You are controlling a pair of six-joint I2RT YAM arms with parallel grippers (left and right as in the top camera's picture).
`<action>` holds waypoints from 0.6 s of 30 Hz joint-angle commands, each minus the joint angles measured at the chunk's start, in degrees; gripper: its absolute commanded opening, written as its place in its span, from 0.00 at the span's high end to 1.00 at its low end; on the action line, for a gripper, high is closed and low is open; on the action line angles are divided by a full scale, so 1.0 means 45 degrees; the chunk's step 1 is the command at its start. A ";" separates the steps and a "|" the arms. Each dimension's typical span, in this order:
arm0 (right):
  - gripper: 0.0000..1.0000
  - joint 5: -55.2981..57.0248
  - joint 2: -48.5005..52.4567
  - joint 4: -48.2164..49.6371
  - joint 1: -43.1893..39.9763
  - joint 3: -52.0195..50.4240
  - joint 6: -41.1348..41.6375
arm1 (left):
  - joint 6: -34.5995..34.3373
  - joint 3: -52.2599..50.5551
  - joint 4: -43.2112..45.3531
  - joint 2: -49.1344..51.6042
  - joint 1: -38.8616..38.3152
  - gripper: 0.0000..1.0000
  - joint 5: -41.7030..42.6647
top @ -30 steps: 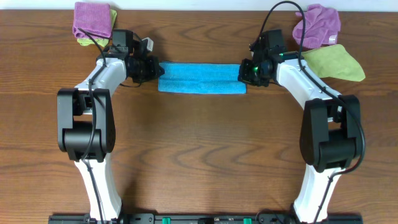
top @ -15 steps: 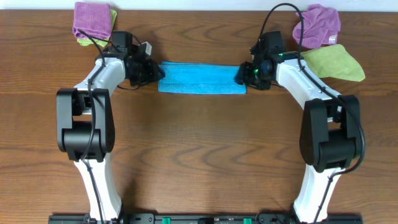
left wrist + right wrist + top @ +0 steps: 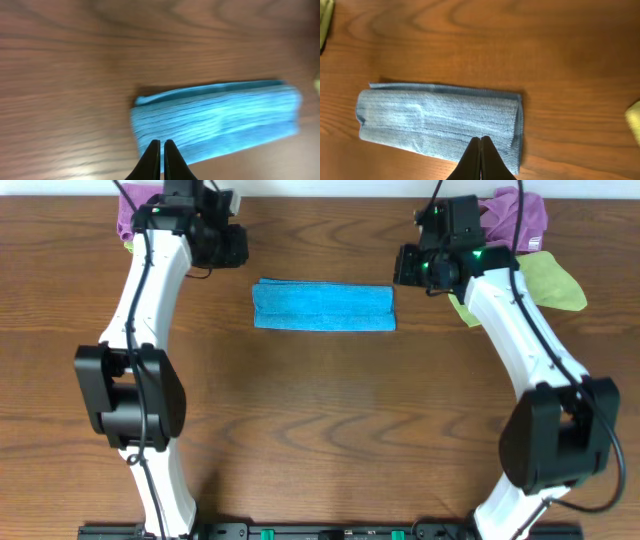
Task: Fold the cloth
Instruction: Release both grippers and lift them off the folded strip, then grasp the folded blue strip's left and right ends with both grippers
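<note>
The sky-blue cloth (image 3: pixel 323 307) lies on the wooden table, folded into a long narrow strip. It also shows in the left wrist view (image 3: pixel 215 120) and in the right wrist view (image 3: pixel 440 122). My left gripper (image 3: pixel 236 250) is shut and empty, raised above and just behind the cloth's left end; its fingers (image 3: pixel 162 144) hang past the cloth's far edge. My right gripper (image 3: pixel 402 266) is shut and empty, raised beyond the cloth's right end; its fingers (image 3: pixel 481 140) hang past the cloth's far edge. Neither touches the cloth.
A purple cloth (image 3: pixel 132 208) lies on a lime-green one at the back left corner. Another purple cloth (image 3: pixel 512 216) and a lime-green cloth (image 3: pixel 556 280) lie at the back right, partly under my right arm. The arm bases stand at the front edge.
Both grippers have let go of the cloth's ends and lifted up and back, away from it. The cloth stays as a folded strip on the table.
</note>
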 commanded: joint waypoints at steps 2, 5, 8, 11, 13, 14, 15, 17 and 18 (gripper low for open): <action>0.99 0.2191 0.0733 -0.0321 0.1015 -0.0049 -0.0675 | 0.0622 -0.0287 -0.0063 0.0209 -0.1122 0.95 -0.4231; 0.98 0.2302 0.1433 -0.0170 0.1253 -0.0044 -0.0699 | 0.0607 -0.1132 0.0763 0.0335 -0.1506 0.94 -0.4459; 0.99 0.2322 0.1977 -0.0058 0.1292 -0.0044 -0.0529 | 0.0345 -0.2123 0.1763 0.0340 -0.1603 0.94 -0.4221; 0.99 0.2380 0.2220 0.0044 0.1302 -0.0044 -0.0461 | 0.0024 -0.2793 0.2220 0.0340 -0.1559 0.94 -0.4177; 0.99 0.2380 0.2234 0.0321 0.1297 -0.0044 -0.0461 | 0.0029 -0.3201 0.2404 0.0340 -0.1549 0.94 -0.3963; 0.98 0.2380 0.2234 0.0515 0.1297 -0.0044 -0.0461 | 0.0024 -0.3390 0.2521 0.0340 -0.1549 0.94 -0.3789; 0.99 0.2380 0.2234 0.0680 0.1297 -0.0044 -0.0461 | 0.0010 -0.3575 0.2657 0.0340 -0.1559 0.94 -0.3604; 0.98 0.2375 0.2249 0.0840 0.1297 -0.0044 -0.0461 | -0.0199 -0.3886 0.2939 0.0340 -0.1564 0.94 -0.3220; 0.99 0.2375 0.2249 0.0889 0.1297 -0.0044 -0.0461 | -0.0301 -0.4056 0.3113 0.0340 -0.1564 0.94 -0.2939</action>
